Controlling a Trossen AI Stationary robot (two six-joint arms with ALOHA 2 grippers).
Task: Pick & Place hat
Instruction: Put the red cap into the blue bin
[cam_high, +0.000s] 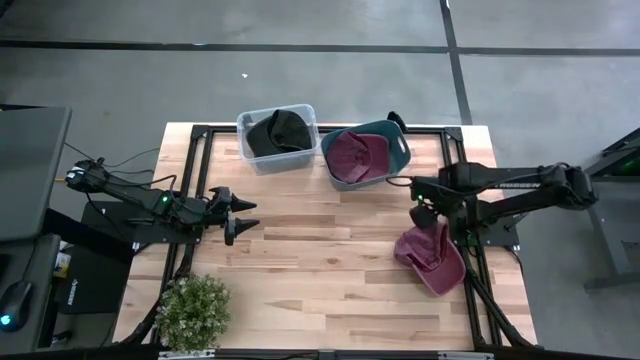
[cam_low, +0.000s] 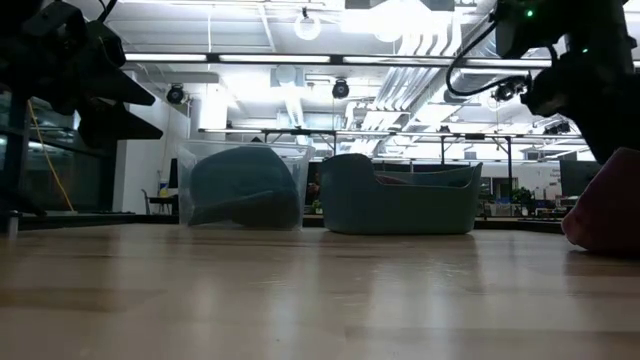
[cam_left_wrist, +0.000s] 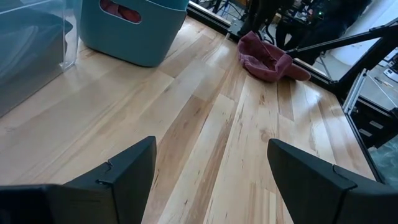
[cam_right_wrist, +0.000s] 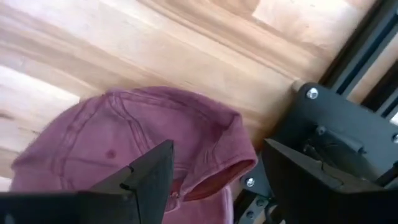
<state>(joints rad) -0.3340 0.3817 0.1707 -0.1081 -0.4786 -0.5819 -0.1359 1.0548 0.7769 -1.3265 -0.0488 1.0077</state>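
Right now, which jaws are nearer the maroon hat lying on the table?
Right. The right gripper hovers open just above the maroon hat; the left gripper waits open across the table.

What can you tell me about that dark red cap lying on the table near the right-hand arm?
The maroon cap is soft, washed-looking cotton with stitched panel seams and a small eyelet. It lies slumped on the wooden table at its right edge, partly over the black frame rail. The right gripper hovers just above it, fingers open, not visibly gripping it. A similar cap sits in the teal bin farther back.
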